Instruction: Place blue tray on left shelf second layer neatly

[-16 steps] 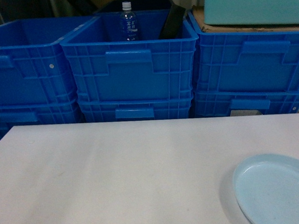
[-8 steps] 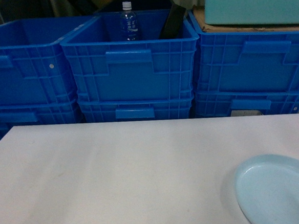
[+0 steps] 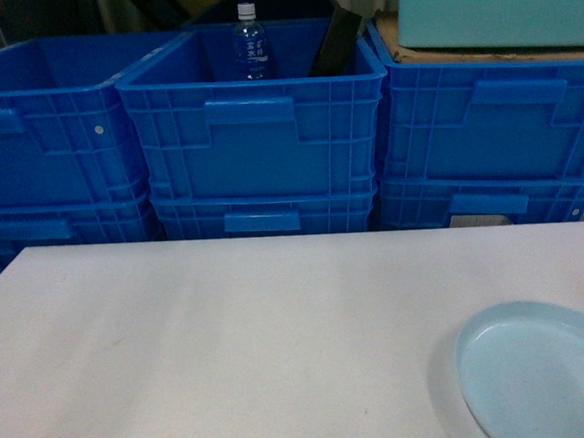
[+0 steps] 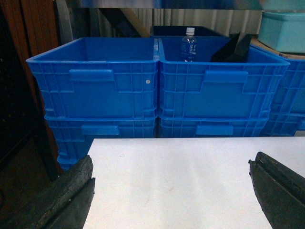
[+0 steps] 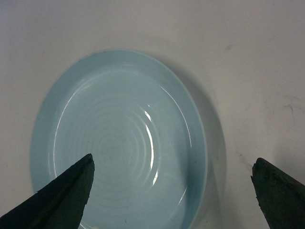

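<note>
On the white worktop [image 3: 231, 344], at the 4 o'clock corner of the head view, lies the blue tray [image 3: 543, 372], cut off by the picture's right and bottom edges. From the right wrist camera the right gripper [image 5: 174, 191] hangs above it with its fingers spread wide apart, holding nothing: the finger at 7 o'clock sits over the tray's lower left part, the one at 4 o'clock over bare worktop just past the tray's right rim. Whether either finger touches the tray cannot be told. The tray lies flat, open side up, showing faint concentric rings in its bowl; its long axis runs from about 11 o'clock to 5 o'clock in that view.

The left gripper [image 4: 171, 191], seen only from its own wrist camera, is likewise wide apart and empty, above the worktop's left edge; the tray does not show in that view.

Beyond the worktop's far edge, from 9 to 3 o'clock in the head view, stand stacked dark-blue crates [image 3: 55, 125]. The middle top crate [image 3: 256, 131] holds an upright clear bottle [image 3: 250, 43] with a white cap and a black flat object [image 3: 335, 44] leaning against its right wall. At 1 o'clock a pale teal box [image 3: 498, 4] rests on the right-hand stack. The left top crate shows nothing inside from here.
</note>
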Available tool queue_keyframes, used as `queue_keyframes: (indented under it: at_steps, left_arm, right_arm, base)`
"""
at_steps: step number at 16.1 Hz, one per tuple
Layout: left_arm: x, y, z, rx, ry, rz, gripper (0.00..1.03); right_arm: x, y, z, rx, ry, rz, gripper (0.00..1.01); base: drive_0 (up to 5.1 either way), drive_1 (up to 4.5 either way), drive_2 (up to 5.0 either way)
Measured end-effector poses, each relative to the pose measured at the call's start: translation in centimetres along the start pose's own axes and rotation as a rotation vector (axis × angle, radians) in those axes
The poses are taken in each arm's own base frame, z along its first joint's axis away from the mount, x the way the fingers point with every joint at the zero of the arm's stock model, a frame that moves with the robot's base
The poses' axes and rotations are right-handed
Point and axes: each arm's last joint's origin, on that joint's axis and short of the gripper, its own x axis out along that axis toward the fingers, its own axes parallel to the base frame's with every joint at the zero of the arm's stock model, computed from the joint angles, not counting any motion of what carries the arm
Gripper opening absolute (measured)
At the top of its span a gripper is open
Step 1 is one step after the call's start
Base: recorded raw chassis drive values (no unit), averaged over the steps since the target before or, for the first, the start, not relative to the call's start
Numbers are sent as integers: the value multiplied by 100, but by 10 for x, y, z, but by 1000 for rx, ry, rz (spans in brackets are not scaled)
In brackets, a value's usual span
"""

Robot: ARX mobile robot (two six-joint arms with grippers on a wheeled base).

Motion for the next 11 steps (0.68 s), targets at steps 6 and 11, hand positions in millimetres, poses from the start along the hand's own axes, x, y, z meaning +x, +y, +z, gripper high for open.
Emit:
queue_keyframes:
  at_steps: [6,11]
  left_arm:
    - [0,0,0,0,0,0,98]
    - [0,0,0,0,0,0,98]
  right_arm:
    - [6,-2,-3,2,9,25,98]
    - [17,0,-15,3,44,33,98]
  base:
    - [0,0,0]
    - [0,0,0]
